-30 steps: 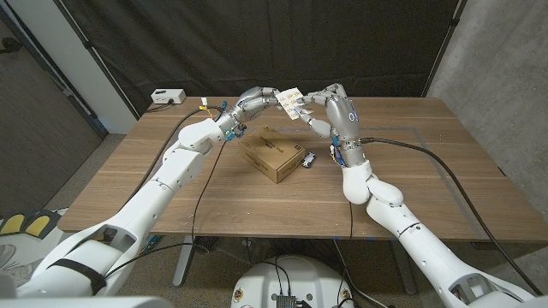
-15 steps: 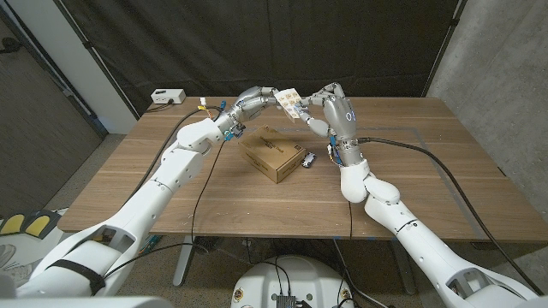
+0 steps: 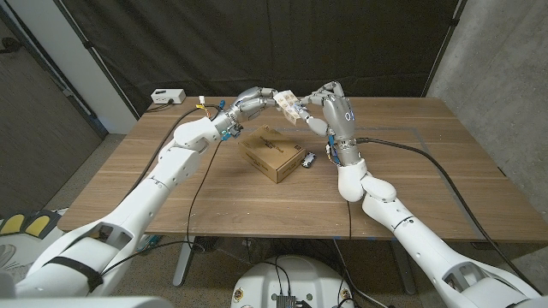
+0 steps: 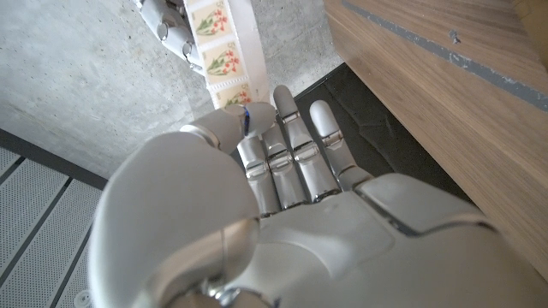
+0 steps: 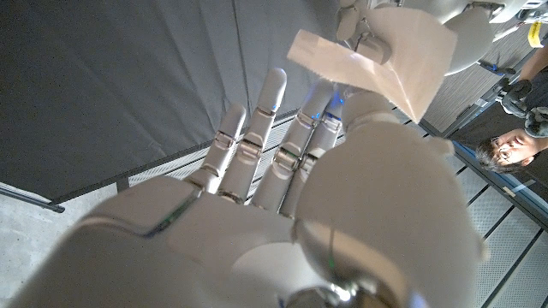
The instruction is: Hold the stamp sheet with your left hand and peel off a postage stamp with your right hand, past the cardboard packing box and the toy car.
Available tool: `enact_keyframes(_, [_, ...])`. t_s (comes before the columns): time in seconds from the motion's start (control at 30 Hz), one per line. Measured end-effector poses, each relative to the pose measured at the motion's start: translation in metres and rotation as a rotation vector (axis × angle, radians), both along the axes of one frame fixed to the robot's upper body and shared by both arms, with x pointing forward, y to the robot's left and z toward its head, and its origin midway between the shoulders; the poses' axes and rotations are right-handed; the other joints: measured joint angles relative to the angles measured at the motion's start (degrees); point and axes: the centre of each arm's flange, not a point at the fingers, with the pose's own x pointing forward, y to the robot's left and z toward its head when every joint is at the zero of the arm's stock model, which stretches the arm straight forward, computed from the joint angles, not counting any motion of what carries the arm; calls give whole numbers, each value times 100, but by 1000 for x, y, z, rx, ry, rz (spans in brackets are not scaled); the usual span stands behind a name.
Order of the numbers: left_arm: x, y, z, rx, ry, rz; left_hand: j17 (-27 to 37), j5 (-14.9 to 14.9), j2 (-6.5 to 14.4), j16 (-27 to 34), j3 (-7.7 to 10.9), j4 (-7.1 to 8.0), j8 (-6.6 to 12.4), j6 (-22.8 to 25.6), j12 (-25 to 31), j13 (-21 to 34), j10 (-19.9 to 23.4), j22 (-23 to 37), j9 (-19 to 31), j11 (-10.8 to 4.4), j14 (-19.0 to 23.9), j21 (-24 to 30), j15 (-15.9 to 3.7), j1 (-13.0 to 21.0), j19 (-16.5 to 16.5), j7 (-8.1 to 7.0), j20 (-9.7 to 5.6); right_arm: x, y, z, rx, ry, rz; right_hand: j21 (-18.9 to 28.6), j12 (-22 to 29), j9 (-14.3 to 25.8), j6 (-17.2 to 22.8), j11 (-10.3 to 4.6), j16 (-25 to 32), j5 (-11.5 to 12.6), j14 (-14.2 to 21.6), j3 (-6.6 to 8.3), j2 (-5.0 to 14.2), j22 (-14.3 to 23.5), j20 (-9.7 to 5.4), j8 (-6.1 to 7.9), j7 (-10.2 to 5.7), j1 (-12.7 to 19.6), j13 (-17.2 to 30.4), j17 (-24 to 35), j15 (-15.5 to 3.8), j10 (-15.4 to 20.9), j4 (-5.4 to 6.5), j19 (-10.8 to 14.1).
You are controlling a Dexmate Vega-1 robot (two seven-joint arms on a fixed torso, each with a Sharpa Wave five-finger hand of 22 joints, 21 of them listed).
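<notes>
Cardboard packing box (image 3: 272,154) sits near the middle of the wooden table (image 3: 445,180), its flaps shut, so whatever it may hold cannot be told. Just beside the box, on the robot's right of it, lies the toy car (image 3: 307,159), small and whitish with dark windows, apart from both hands. Beyond the box, over the far part of the table, the stamp sheet (image 3: 291,105) hangs in the air between the two hands, well above the box. The left hand (image 3: 253,102) holds the sheet by the edge nearer that hand; in the left wrist view the thumb and one fingertip of this hand (image 4: 257,162) pinch the lower end of the strip of flower stamps (image 4: 221,51), while the other fingers (image 4: 295,137) are slightly bent and fan apart at the tips. The right hand (image 3: 330,107) meets the sheet from the other side of the box line, its fingertips at the sheet's edge. In the right wrist view the pale back of the sheet (image 5: 377,60) stands just past this hand's fingers (image 5: 257,137), which reach up slightly spread; whether thumb and finger actually nip a stamp cannot be told. A small white device (image 3: 167,96) rests at the table's far corner, well away from the box on the robot's left
</notes>
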Motion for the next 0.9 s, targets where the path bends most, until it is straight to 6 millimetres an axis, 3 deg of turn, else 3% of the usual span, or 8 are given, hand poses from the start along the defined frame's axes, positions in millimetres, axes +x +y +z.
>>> enact_keyframes(0.33, [-4, -1, 1, 96, -39, -61, 0, 3, 0, 0, 26, -17, 11, 0, 0, 3, 0, 0, -5, 0, 0, 0, 0, 0, 21, 0, -21, 7, 4, 2, 13, 10, 3, 0, 21, 0, 3, 28, 29, -252, 29, 134, -15, 0, -30, 0, 40, 15, 54, 114, -29, 70, -23, -30])
enact_keyframes(0.9, [-4, 1, 0, 160, -52, -76, -1, 7, -1, 0, 46, -4, 82, 0, 0, 2, 0, 0, 10, 0, 0, 0, 0, 0, -9, 0, -50, 18, -3, 5, 89, 3, -32, 87, 21, 0, 1, 38, 63, -434, 29, 292, -36, 27, -30, 0, 43, 32, 99, 243, -29, 79, -22, -29])
